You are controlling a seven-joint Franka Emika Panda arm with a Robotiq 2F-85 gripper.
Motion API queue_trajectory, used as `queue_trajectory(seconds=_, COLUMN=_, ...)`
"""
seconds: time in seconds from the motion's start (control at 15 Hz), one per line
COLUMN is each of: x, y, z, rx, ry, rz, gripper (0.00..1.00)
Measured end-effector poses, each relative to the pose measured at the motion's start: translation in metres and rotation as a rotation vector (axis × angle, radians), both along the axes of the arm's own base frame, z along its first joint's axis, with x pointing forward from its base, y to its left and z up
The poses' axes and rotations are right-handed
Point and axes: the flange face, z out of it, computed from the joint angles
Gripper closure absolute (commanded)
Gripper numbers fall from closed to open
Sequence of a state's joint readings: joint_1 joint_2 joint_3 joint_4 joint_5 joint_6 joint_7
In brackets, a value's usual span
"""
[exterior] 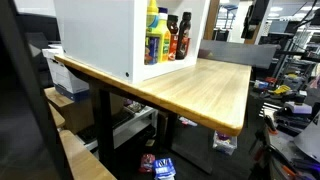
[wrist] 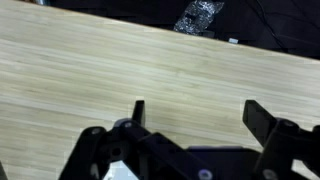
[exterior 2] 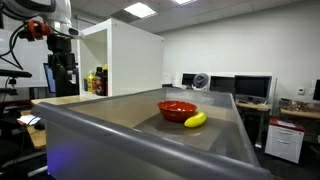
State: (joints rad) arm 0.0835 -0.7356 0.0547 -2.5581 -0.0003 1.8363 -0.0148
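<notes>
Wooden tabletop [wrist: 150, 60] beneath end effector [wrist: 196, 110], jaws apart; bottles [exterior: 165, 35] upright in cabinet [exterior: 95, 35].

Red bowl [exterior 2: 177, 109], yellow banana [exterior 2: 195, 120], pale wooden table [exterior: 200, 90].

I see a long, pale wooden tabletop [exterior: 200, 85] on black legs, bearing a white boxy cabinet [exterior: 95, 35]. Plain white walls [exterior 2: 250, 45] and glowing square ceiling panels [exterior 2: 138, 10] surround dark computer monitors [exterior 2: 250, 87] on desks.

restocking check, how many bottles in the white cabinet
4, side by side in the white cabinet: two yellow bottles, middle dark bottle, outer dark bottle. Others may hide behind.
</notes>
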Motion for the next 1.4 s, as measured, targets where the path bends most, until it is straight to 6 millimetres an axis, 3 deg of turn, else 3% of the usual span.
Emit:
queue_trajectory(seconds=0.8, x=0.002, y=0.001, z=0.002, rx=0.024, ry=-0.019, rz=-0.036, gripper=0.00)
queue_trajectory(seconds=1.4, x=0.008, y=0.024, z=0.009, rx=0.153, ry=-0.102, rz=-0.189, gripper=0.00)
